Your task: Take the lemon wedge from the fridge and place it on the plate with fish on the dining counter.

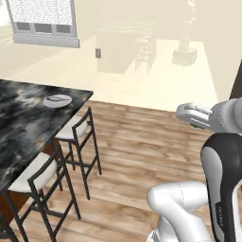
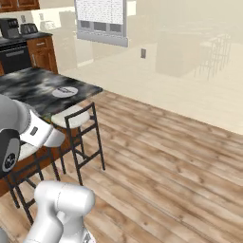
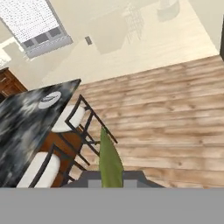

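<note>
The lemon wedge, a yellowish-green pointed sliver, stands up between my gripper's dark fingers, which are shut on it. The hand hangs over the wooden floor, well to the right of the dining counter, a black marble top with pale veins. Near that counter's far corner sits the small pale plate with a dark piece lying on it. The plate is far ahead and to the left of the wedge. The fridge is out of view.
Two black-framed stools with white seats stand along the counter's near side. Brown wooden cabinets with a coffee machine lie beyond the counter. Open wooden floor stretches to the right.
</note>
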